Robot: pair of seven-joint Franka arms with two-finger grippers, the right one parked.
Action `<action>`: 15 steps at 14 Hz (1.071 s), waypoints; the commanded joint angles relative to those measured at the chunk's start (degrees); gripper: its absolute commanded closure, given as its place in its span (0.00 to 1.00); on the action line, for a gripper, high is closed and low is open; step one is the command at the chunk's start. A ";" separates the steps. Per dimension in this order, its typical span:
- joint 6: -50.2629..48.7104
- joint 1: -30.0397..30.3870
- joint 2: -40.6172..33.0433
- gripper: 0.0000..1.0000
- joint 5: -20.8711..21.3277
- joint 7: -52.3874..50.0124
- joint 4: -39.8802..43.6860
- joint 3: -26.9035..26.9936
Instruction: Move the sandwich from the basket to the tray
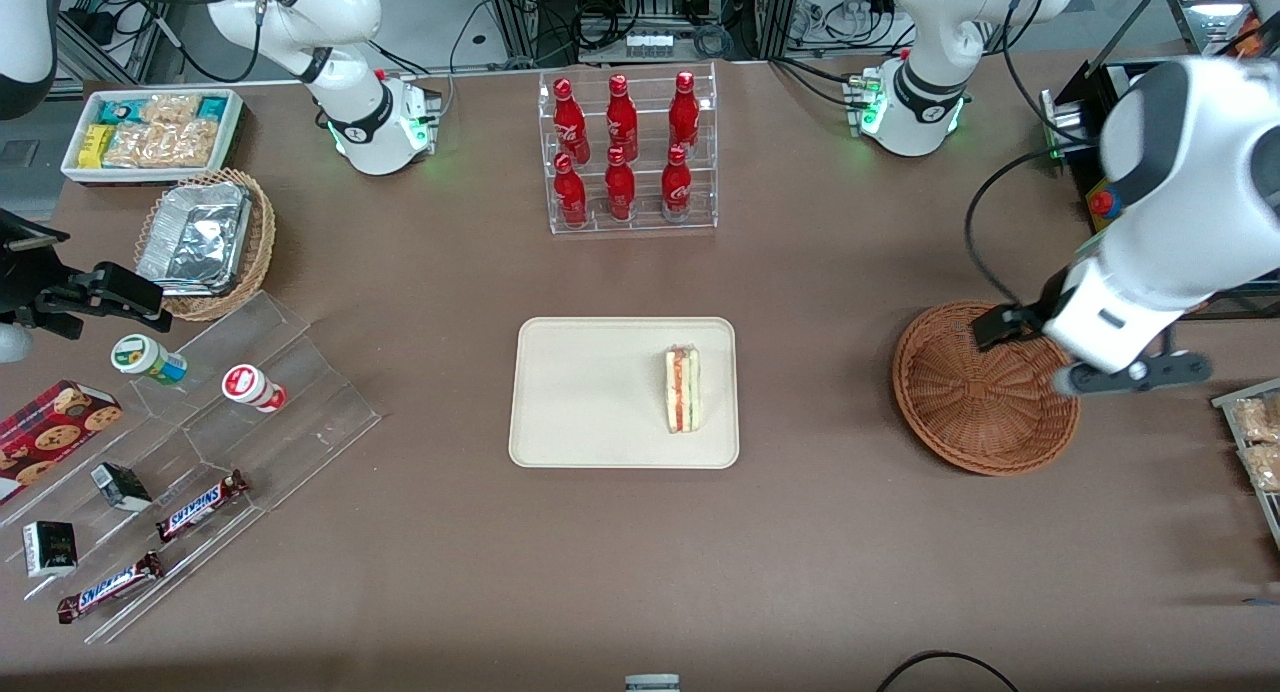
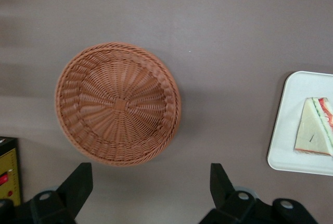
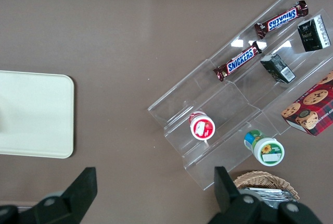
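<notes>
The sandwich [image 1: 683,389] [image 2: 315,134] lies on the cream tray [image 1: 590,392] [image 2: 291,130] at the middle of the table, along the tray's edge nearest the working arm's end. The reddish-brown wicker basket [image 1: 975,392] [image 2: 118,103] sits beside the tray toward the working arm's end, with nothing in it. My left gripper [image 1: 1135,375] [image 2: 150,182] hangs high above the basket's rim, open, with only bare table between its black fingers [image 2: 78,182].
A clear rack of red bottles [image 1: 628,152] stands farther from the front camera than the tray. Toward the parked arm's end are a tan basket of foil containers [image 1: 205,237], a white snack bin [image 1: 150,132] and an acrylic step stand [image 1: 200,472] with candy bars and cups.
</notes>
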 commanded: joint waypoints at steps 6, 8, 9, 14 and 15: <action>-6.43 6.29 -8.94 0.00 1.29 5.31 -1.54 -2.87; -7.32 9.90 -9.30 0.00 1.21 6.56 -0.14 -6.37; -7.32 10.26 -9.04 0.00 1.29 6.21 0.48 -7.26; -9.07 9.12 -9.03 0.00 1.21 3.13 0.75 -7.36; -9.26 9.12 -9.03 0.00 1.21 3.13 0.84 -7.36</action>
